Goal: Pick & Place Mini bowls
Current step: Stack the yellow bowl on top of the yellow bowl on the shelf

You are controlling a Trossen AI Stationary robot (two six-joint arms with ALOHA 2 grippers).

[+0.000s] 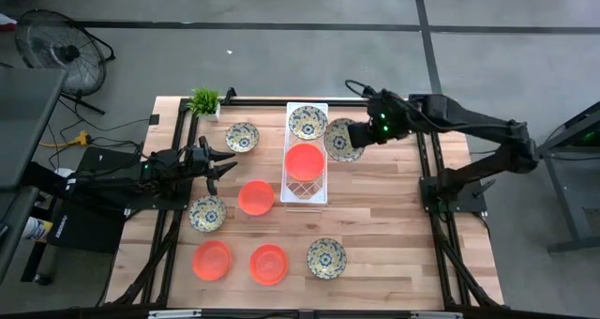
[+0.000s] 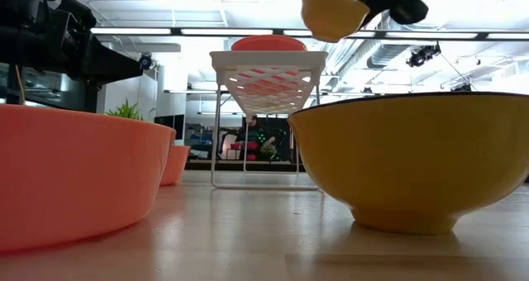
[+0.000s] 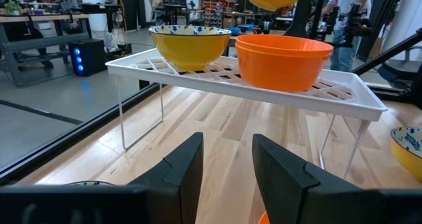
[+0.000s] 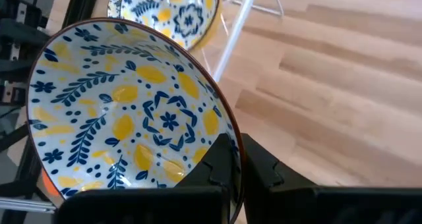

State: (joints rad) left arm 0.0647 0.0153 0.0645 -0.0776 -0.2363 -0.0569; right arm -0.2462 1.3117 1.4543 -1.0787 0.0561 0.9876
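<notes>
A white wire rack (image 1: 307, 195) stands mid-table. It carries a cream floral bowl (image 1: 307, 122) and a stack of two orange bowls (image 1: 305, 161). My right gripper (image 1: 364, 134) is shut on another floral bowl (image 1: 343, 139), held in the air just right of the rack; the low view shows its yellow underside (image 2: 335, 15) above rack height. My left gripper (image 1: 220, 164) is open and hovers left of the rack, near an orange bowl (image 1: 255, 197) resting on the table. Its wrist view looks at the rack (image 3: 369, 99) past its open fingers (image 3: 227, 165). My right gripper (image 4: 239, 150) pinches the floral bowl's rim (image 4: 227, 128) on the side toward the table's right edge. One finger (image 4: 221, 165) is inside the bowl and one outside. The fingers come slanting down from the right. The bowl is lifted clear and slightly tilted.
On the table stand floral bowls (image 1: 242, 136), (image 1: 207, 213), (image 1: 325, 257) and orange bowls (image 1: 212, 260), (image 1: 269, 264). A small green plant (image 1: 204, 101) sits at the far left corner. Bare wood lies right of the rack. People and benches show beyond the table.
</notes>
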